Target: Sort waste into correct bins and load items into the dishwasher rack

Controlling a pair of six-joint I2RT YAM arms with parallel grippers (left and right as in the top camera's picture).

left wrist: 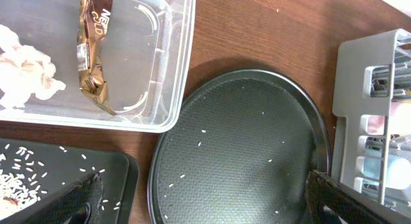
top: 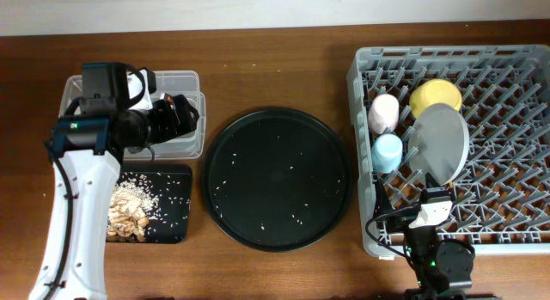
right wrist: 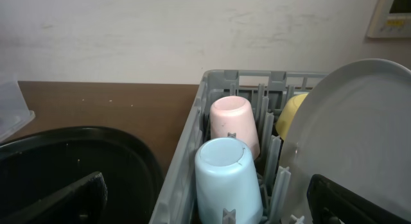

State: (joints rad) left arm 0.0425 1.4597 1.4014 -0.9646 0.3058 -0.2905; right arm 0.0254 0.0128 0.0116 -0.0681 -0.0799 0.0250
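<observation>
Clear tub (left wrist: 183,70) holds tissue (left wrist: 22,70) and wrapper (left wrist: 93,47), set apart. Black tray (left wrist: 83,169) below it carries rice grains (left wrist: 19,179). Round tray (left wrist: 244,147) lies beside both, with a few grains scattered on it. Rack (left wrist: 353,89) stands at right on worktop (left wrist: 257,25). Hand (left wrist: 209,205) is spread wide and empty.

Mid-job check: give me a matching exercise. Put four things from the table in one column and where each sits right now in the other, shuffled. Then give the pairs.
Things
1. snack wrapper
2. food scraps
3. pink cup
4. stray rice grains

Places
A. in the dishwasher rack
B. on the round black tray
C. in the clear tub
D. in the shallow black rectangular tray

Pairs: 1-C, 2-D, 3-A, 4-B
</observation>
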